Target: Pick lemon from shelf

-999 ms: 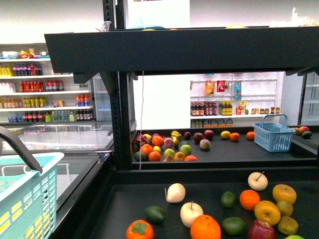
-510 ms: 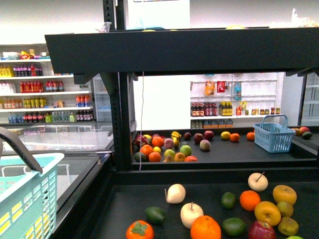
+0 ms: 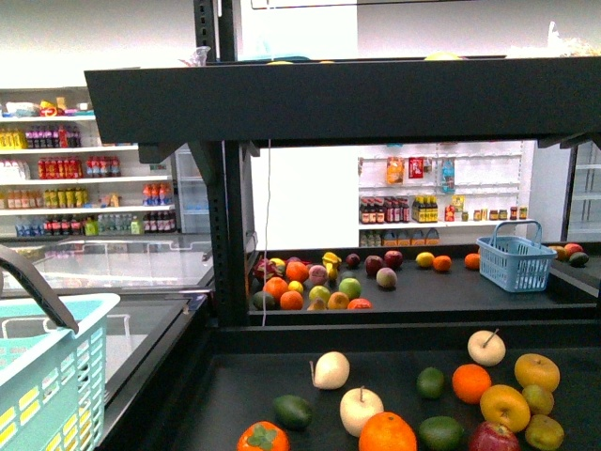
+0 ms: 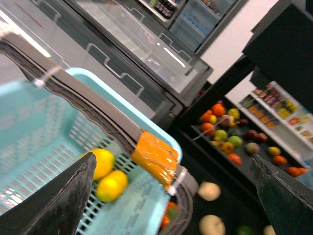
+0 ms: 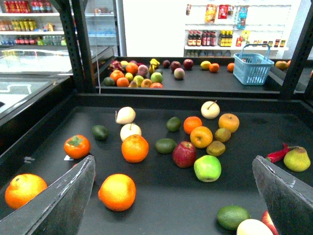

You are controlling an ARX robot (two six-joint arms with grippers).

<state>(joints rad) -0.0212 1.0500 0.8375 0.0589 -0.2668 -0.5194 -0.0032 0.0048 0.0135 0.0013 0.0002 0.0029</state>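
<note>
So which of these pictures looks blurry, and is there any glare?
Left wrist view: smeared and tilted, the basket soft, with glare streaks on the glass case. Front view: sharp, the case reflecting light. Right wrist view: crisp, evenly lit.

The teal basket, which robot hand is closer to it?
The left one. Its fingers hang right over the teal basket, by the handle. The right gripper is over the shelf of fruit, with no basket beneath.

We see a black shelf point(image 3: 376, 99), a turquoise basket point(image 4: 29, 127) with an orange-wrapped grey handle point(image 4: 154, 156), and a green apple point(image 5: 207, 168).
</note>
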